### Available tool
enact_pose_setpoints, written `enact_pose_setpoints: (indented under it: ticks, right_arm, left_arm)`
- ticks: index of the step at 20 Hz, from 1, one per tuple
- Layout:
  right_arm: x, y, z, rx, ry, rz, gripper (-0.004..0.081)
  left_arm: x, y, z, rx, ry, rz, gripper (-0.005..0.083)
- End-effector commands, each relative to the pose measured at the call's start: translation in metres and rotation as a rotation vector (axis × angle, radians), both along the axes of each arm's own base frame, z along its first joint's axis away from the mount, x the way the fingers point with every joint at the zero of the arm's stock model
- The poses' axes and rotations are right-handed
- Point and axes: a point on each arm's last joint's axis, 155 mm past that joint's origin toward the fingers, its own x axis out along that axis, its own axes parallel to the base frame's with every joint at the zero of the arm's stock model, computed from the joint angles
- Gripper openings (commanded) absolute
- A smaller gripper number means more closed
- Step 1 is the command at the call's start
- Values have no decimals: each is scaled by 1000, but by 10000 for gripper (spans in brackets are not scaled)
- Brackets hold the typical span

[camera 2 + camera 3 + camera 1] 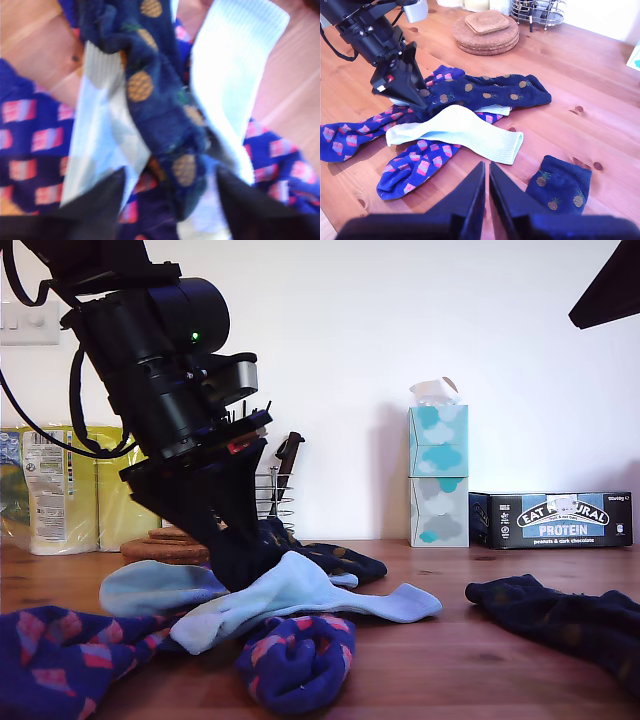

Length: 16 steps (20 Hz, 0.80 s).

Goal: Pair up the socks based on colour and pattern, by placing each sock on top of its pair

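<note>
Exterior view: my first gripper (pixel 228 530) is down on the sock heap at this view's left; the jaw gap is hidden here.
Heap: a pale blue sock (pixel 300 600) lies across the front, a second pale blue sock (pixel 150 587) behind it, a diamond sock (pixel 295 660) bunched in front, another diamond sock (pixel 60 660) at this view's lower left.
Apart: a spotted navy sock (pixel 560 615) lies alone on the table (pixel 440 660) at this view's right.
First wrist view: the fingers (pixel 100 200) stand spread either side of the other spotted navy sock (pixel 160 110), not pinching it.
Second wrist view: my second gripper (pixel 487 187) hovers pressed together above bare wood, between the heap and the lone navy sock.
Background: cork mats (pixel 485 32), tissue boxes (pixel 438 475).
</note>
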Motion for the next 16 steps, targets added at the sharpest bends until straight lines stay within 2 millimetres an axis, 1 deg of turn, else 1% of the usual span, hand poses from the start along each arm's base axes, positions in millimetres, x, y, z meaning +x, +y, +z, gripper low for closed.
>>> enact_pose_setpoints:
  ticks: [1,2,4,6,8,9,10,11,12,13,14,15,16]
  right_arm:
    - [0,1,-1,6,-2,6,-13]
    - [0,2,-1,6,-1,7,-13]
    - [-1,3,-1,8,0,12,-13]
    - [-3,5,0,15,2,28,-13]
    - [-2,6,2,14,-11,31,-13]
    - [-1,6,5,13,-30,35,-11]
    - [1,8,11,12,-62,44,7]
    - [3,12,18,4,-109,65,32]
    - [4,17,26,-15,-173,97,56]
    - [3,24,36,-36,-249,139,85]
    - [2,31,45,-58,-318,181,146]
    - [1,40,52,-85,-390,226,245]
    - [1,48,58,-109,-453,263,326]
  left_arm:
    - [2,-5,3,-20,-6,-7,14]
    - [4,-7,5,-28,-18,-7,-27]
    - [9,-10,13,-38,-34,-6,-24]
    - [20,-12,29,-60,-55,19,-24]
    - [32,-19,58,-124,-57,76,-24]
    - [34,-29,76,-190,-32,96,-24]
    - [33,-43,96,-279,0,102,-24]
    - [32,-54,113,-351,20,97,-24]
    - [30,-65,125,-415,43,92,-24]
    - [27,-74,133,-460,59,87,-23]
    - [24,-81,137,-489,78,91,-23]
    - [22,-87,141,-516,101,105,-23]
    - [21,-92,144,-540,117,119,-23]
